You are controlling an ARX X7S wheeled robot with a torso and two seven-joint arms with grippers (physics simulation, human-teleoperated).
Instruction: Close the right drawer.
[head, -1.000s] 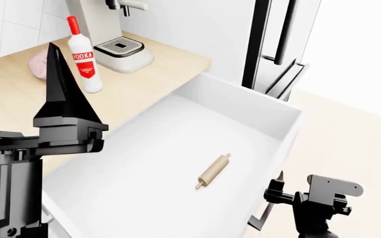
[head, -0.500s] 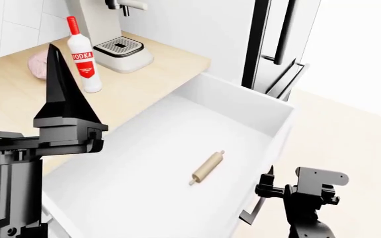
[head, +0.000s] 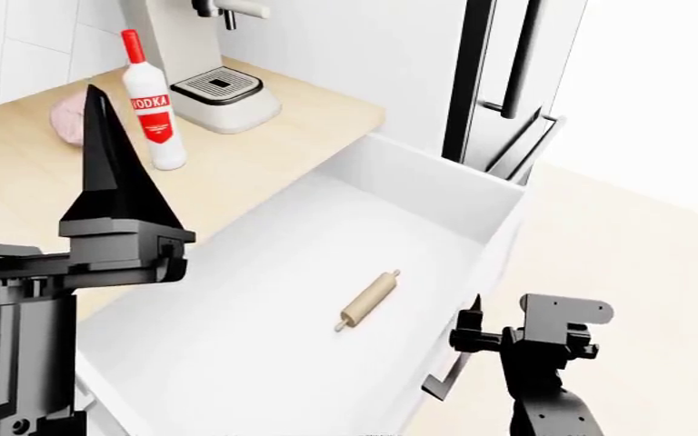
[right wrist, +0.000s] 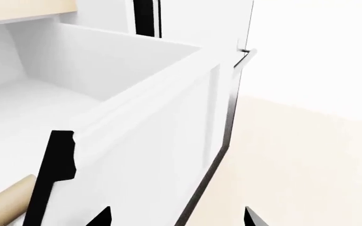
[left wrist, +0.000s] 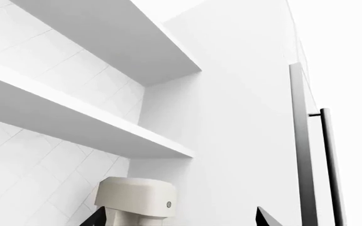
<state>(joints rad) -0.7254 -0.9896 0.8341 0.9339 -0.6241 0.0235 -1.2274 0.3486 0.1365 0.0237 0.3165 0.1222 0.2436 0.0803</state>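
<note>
The right drawer (head: 324,272) stands pulled far out from under the wooden counter (head: 34,173), its long axis running from the counter edge outward toward the right gripper (head: 464,338), with a rolling pin (head: 367,301) lying loose on its floor. The right gripper sits just outside the drawer front (right wrist: 168,155), at the black handle (head: 446,374), so the closing push would run along that long axis, back toward the counter. Its fingertips (right wrist: 102,217) stand apart with the handle bar off to one side of them, but whether they press on the bar I cannot tell. The left gripper (head: 113,154) is raised, pointing up at the shelves (left wrist: 93,122), well away from the front, spread and holding nothing; the right arm is clearly the nearer one.
</note>
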